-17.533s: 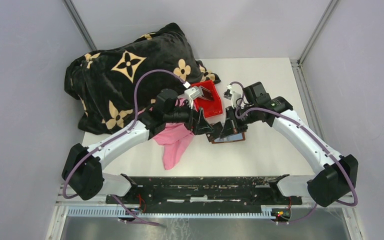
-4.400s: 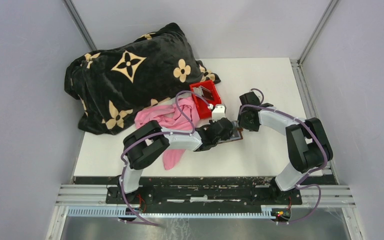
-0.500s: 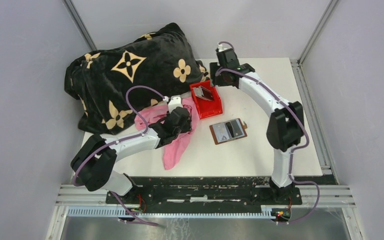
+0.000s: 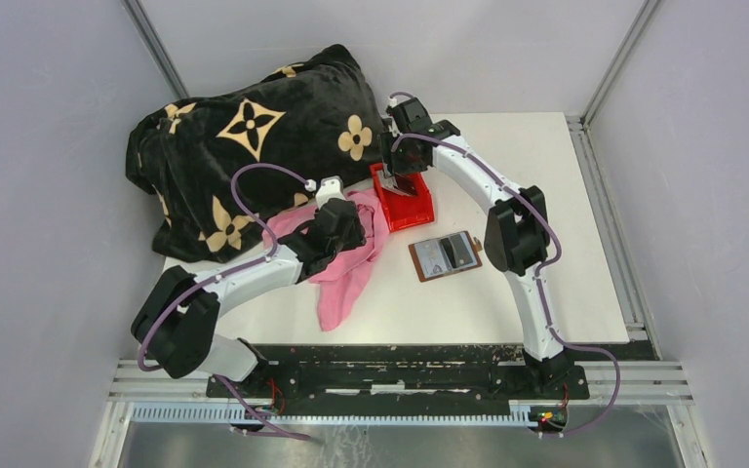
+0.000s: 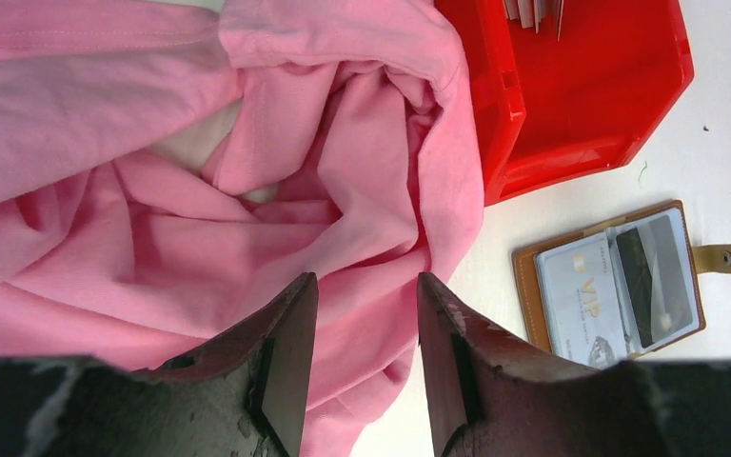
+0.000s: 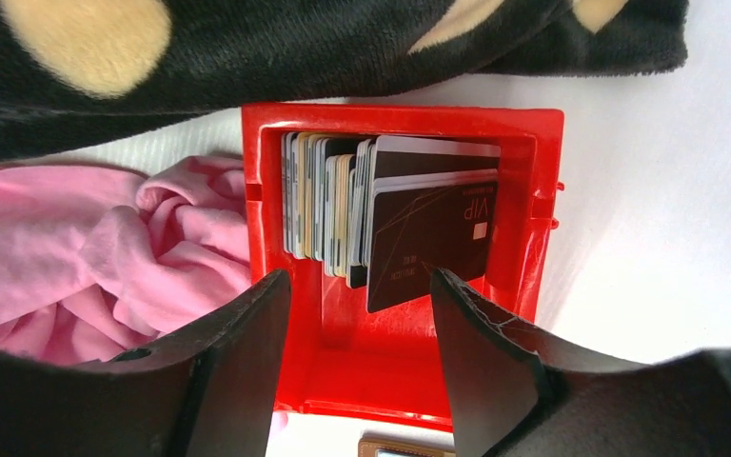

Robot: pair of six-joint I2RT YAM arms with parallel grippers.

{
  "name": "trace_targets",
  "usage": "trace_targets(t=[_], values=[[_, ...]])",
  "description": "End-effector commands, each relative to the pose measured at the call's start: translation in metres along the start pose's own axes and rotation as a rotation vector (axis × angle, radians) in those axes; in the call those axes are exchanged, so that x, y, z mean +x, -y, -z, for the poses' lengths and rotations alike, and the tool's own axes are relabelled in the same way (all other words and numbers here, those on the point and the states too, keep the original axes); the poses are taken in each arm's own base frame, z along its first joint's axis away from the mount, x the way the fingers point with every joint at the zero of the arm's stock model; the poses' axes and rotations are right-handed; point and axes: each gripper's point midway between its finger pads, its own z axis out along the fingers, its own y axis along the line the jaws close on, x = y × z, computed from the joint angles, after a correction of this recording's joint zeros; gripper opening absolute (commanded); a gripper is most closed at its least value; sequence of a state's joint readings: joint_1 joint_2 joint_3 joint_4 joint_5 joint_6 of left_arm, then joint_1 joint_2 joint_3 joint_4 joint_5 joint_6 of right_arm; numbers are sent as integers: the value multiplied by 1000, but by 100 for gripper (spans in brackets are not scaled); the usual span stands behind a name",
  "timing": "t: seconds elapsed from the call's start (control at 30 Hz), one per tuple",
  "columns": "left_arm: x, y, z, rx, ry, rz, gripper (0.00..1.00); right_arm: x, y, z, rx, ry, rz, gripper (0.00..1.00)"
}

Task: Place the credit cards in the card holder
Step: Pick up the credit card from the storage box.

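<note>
The brown card holder [image 4: 446, 255] lies open on the white table, a silver card and a dark card in its clear pockets; the left wrist view shows it at right [image 5: 619, 281]. Several more credit cards [image 6: 390, 214] stand on edge in the red bin [image 6: 400, 114], a dark one in front. My right gripper [image 6: 360, 286] hangs open just above the bin [image 4: 417, 213], its fingers either side of the bin floor, holding nothing. My left gripper [image 5: 362, 295] is open and empty above the pink cloth [image 5: 247, 190], left of the holder.
A black blanket with tan flowers [image 4: 254, 136] is heaped at the back left, its edge touching the bin's far side. The pink cloth [image 4: 346, 268] spreads from the bin's left wall toward the near edge. Bare white table [image 4: 527, 166] lies right of the bin.
My right gripper has swung from the back of the table to the left, over the red bin. The left gripper has drifted slightly left over the pink cloth. The holder has not moved.
</note>
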State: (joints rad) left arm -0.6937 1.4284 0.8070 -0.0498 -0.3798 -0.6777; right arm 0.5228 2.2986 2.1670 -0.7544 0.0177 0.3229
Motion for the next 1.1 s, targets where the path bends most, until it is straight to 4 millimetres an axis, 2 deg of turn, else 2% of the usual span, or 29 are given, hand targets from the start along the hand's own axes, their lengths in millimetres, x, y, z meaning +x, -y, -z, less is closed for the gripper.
trace_targets(t=[0.0,0.13,0.7,0.87,1.07], values=[[-18,8,5,54,46,-14,50,-2,-2,0,-9,2,-20,63],[-17,8,3,64,38,-17,50,9,0,-9,-2,-31,-29,62],[-21,3,3,76,43,-28,50,31,0,-37,-48,-104,-164,61],[-22,2,2,74,47,-27,50,33,-4,-40,-80,-110,-202,58],[-23,1,1,74,48,-25,50,23,-10,-36,-105,-86,-219,54]])
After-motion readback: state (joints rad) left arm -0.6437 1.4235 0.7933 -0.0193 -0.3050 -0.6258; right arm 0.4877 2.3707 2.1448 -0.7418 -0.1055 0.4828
